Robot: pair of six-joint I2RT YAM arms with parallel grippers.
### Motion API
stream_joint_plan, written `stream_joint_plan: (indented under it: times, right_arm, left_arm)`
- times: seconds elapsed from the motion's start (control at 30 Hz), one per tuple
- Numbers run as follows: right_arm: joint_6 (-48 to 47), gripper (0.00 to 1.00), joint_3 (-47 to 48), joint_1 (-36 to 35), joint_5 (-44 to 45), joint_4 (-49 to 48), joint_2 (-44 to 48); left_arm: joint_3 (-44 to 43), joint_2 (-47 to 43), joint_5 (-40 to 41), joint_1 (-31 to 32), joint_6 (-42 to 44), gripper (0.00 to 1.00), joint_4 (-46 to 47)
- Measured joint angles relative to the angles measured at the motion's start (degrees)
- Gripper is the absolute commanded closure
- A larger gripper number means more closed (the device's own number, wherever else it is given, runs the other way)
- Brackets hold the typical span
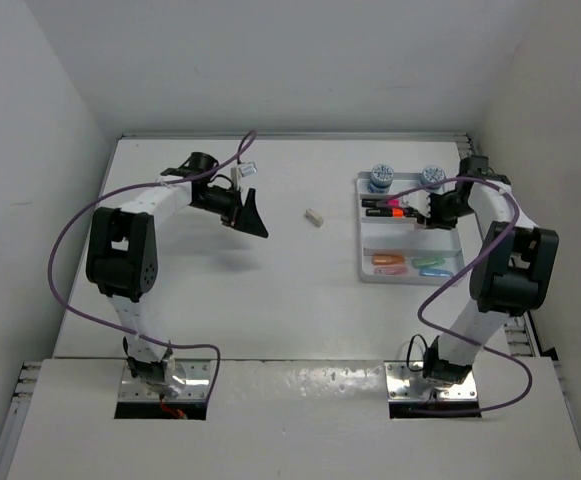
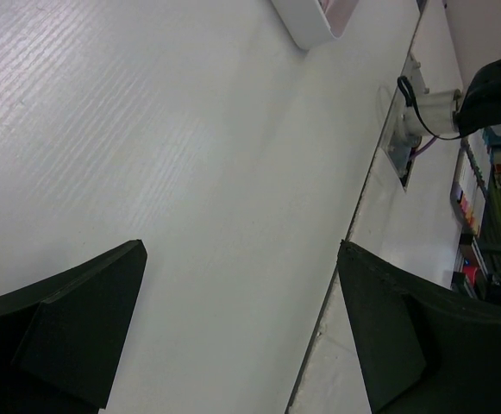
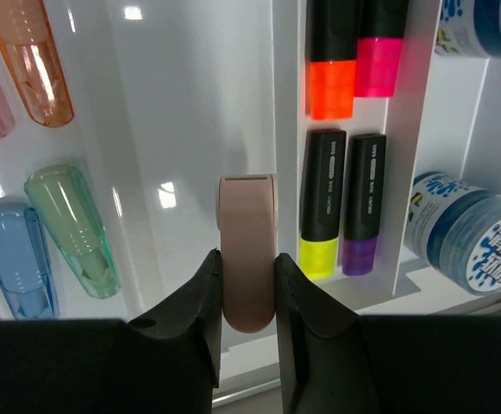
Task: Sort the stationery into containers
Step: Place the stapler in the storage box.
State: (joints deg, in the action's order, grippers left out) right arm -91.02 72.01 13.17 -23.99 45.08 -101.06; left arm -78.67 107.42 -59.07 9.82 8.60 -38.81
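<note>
Centrally, a beige block (image 3: 247, 220) is pinched end-on between the fingers of the right gripper (image 3: 247, 263), over the tray (image 3: 190, 103). It is held over the bare middle section, just beside the divider that walls off the markers (image 3: 322, 203) (orange and pink ends in one pair, yellow and purple in the other). Pastel stubs (image 3: 73, 228) lie in the section on the other side, and two pots (image 3: 470, 228) sit past the markers.

To finish this placement well, the block should probably go down flat inside the middle section, clear of the divider. The fingers should part only once it rests, so that it neither tips onto the wall nor bounces out.

A second block (image 1: 314, 216) lies on the table (image 1: 220, 300), between the tray and the left gripper (image 1: 250, 212), whose claw stands spread wide and empty above the surface.

Whether the held block touches the tray floor cannot be told. Several stubs and one pot are cut off at the frame edges, and the pots' print is unreadable.
</note>
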Motion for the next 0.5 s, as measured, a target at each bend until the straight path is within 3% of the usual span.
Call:
stream_joint_plan:
  times: [0.37, 0.47, 0.5]
  right_arm:
    - [6.0, 1.0, 1.0, 1.9, 0.0, -0.3, -5.8]
    - [7.1, 0.94, 1.0, 2.5, 0.0, -0.4, -6.5]
    - [7.3, 0.85, 1.0, 2.7, 0.1, -0.6, -6.8]
  left_arm:
    - [-2.9, 1.6, -0.9, 0.2, -0.2, 0.0, 0.3]
    - [-2.9, 1.6, 1.7, 0.4, -1.5, 0.0, 2.5]
    - [-2.9, 1.6, 3.0, 0.5, -1.8, 0.0, 3.4]
